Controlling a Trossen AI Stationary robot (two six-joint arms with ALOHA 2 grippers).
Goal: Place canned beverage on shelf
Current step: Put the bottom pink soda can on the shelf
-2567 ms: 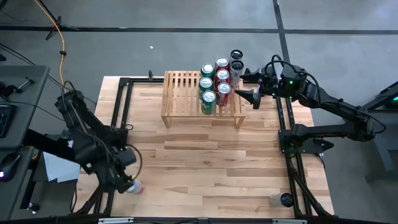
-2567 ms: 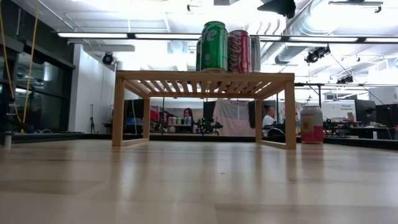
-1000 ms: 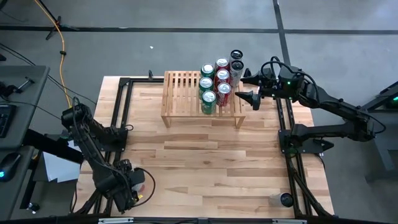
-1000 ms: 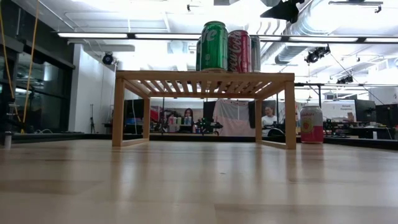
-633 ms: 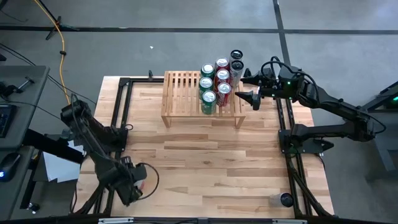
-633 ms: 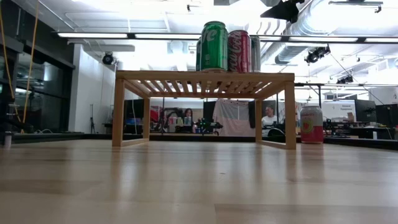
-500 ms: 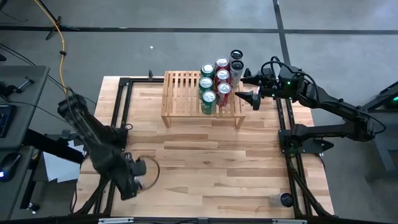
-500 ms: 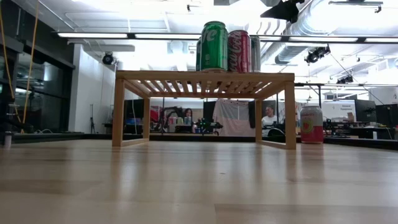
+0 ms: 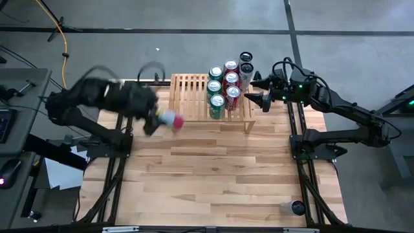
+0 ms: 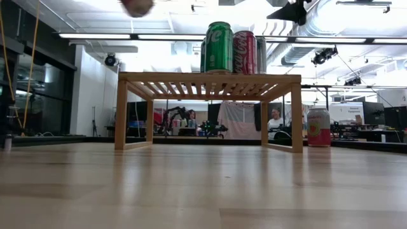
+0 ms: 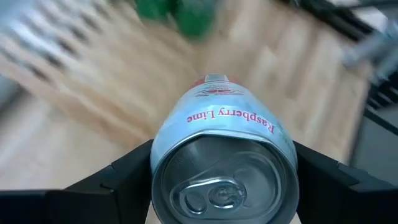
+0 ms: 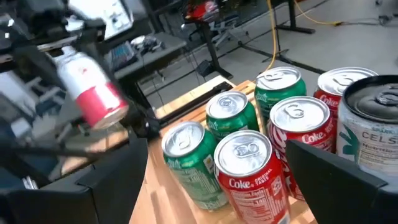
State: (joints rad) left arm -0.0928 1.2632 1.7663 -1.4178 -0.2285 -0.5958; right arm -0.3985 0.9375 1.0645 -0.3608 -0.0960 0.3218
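**Left hand carries a can toward the shelf**

Left hand (image 9: 157,119) has its two fingers closed round a pale can (image 9: 169,120) with a pink-red band. In the overhead picture it sits left of centre in the upper half of the frame, in the air just beside the left end of the shelf (image 9: 187,90). The wrist picture shows the grip plainly: the can (image 11: 224,165) fills the lower middle, lid toward the camera, a dark finger (image 11: 121,177) pressed against each side. In the level picture only the can's bottom (image 10: 137,6) pokes in at the top edge, well above the slats.

Six cans, green and red, already stand on the right part of the shelf. Two more cans, silver with dark lids, stand at its far right corner, whether on the slats or the counter (image 9: 213,175) I cannot tell. One more (image 10: 318,127) stands on the counter beside the shelf's right leg. The left half of the slats is bare.

Right hand (image 9: 257,89) waits with fingers spread wide, holding nothing, right of the shelf in the upper right of the overhead frame.

By my reading this is the carry step. Next the can needs turning upright over the bare slats left of the green cans, then lowering until its base rests flat before the fingers let go, without nudging the neighbours.
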